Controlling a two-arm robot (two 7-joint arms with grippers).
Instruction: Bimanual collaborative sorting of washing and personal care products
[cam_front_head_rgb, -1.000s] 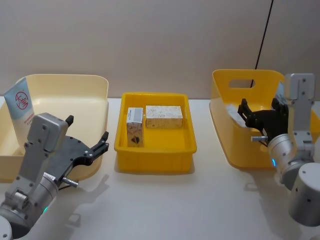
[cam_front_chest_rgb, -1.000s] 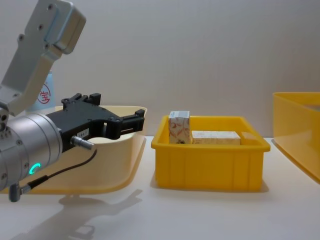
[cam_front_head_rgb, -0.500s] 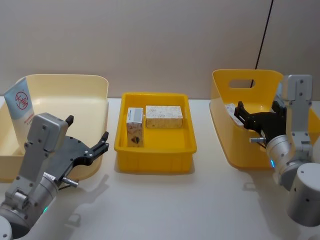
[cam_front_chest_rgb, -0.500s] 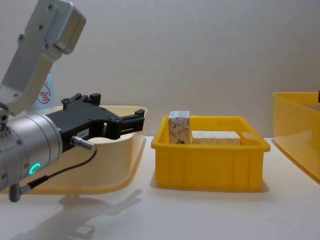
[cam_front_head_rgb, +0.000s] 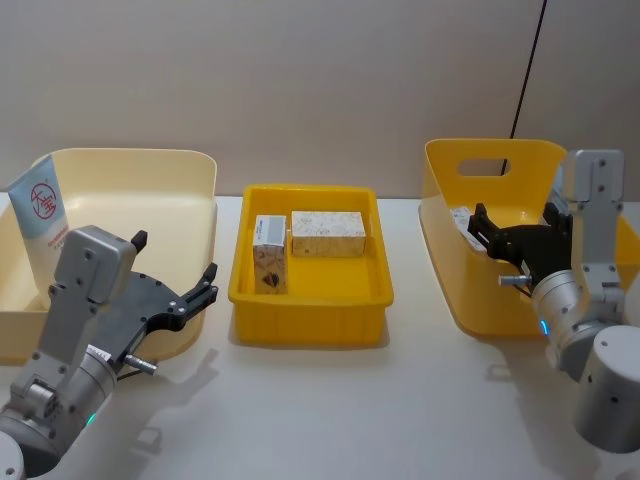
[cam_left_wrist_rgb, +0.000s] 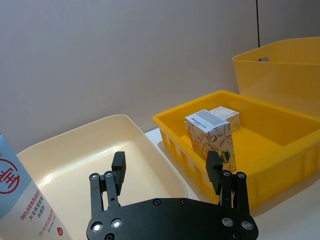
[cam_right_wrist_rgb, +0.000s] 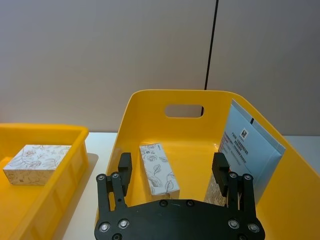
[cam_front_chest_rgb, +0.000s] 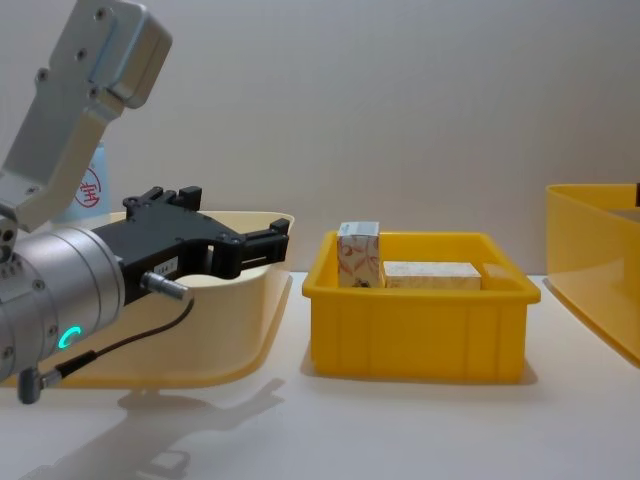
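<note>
Risk: right gripper (cam_front_head_rgb: 482, 232), spread wide and holding nothing, hangs above the flat carton (cam_right_wrist_rgb: 158, 168) inside the yellow handled bin (cam_front_head_rgb: 470, 285); a descent could clip the wall or blue-grey pouch (cam_right_wrist_rgb: 249, 142). Left gripper (cam_front_head_rgb: 208, 279), likewise released, waits beside the cream bin (cam_front_head_rgb: 190, 200) holding the tube (cam_front_head_rgb: 42, 215).

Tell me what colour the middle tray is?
Bright yellow; the middle tray shows best in the head view.
</note>
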